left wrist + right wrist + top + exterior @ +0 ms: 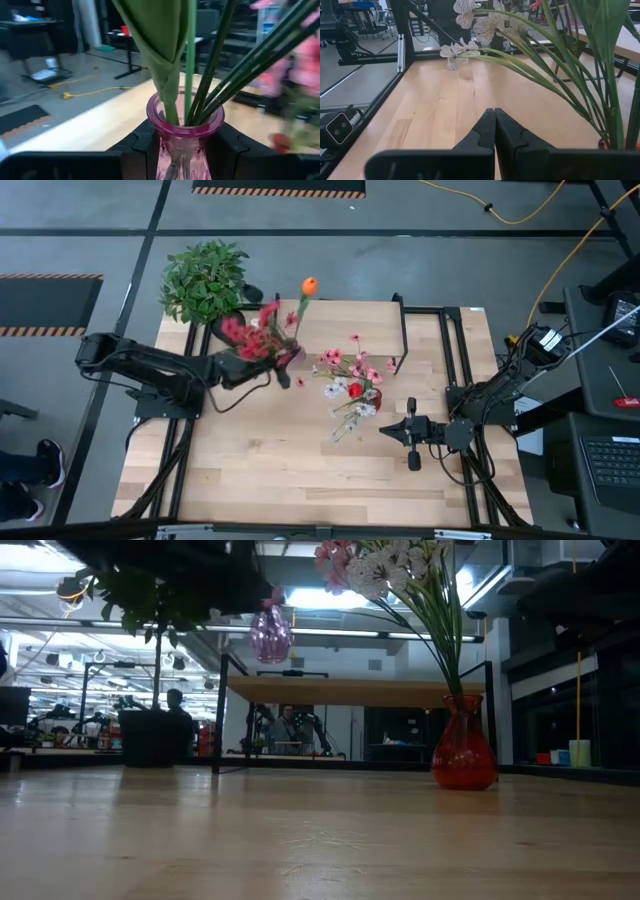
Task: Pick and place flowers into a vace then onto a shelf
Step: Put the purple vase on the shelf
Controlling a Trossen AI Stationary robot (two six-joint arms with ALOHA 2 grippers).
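the task stood partly done, judged from the layout. 2 vases already carried flowers, and neither rested on the shelf yet.

the left end effector (186, 150) gripped the neck of a pink ribbed glass vase (184, 132) between its 2 dark fingers (142, 142). this vase hung clear of the light wooden tabletop (280, 470), near the left end of the low shelf with a light wood top and thin black legs (350, 692). inside it stood several green-stemmed artificial flowers with red and pink blooms and 1 orange bud (262, 328), their stems and a folded leaf crowded in the mouth.

a red bulbous glass vase (463, 752) stood upright on the tabletop, in front of the shelf, holding pink and white flowers on long green stems (352, 375).

the right end effector (494, 127) was closed on nothing and hovered just beside the red vase. a bushy green potted plant (203, 280) stood at the far left corner.

still to do, as a judgement: setting the lifted vase on the shelf, perhaps then the red one.
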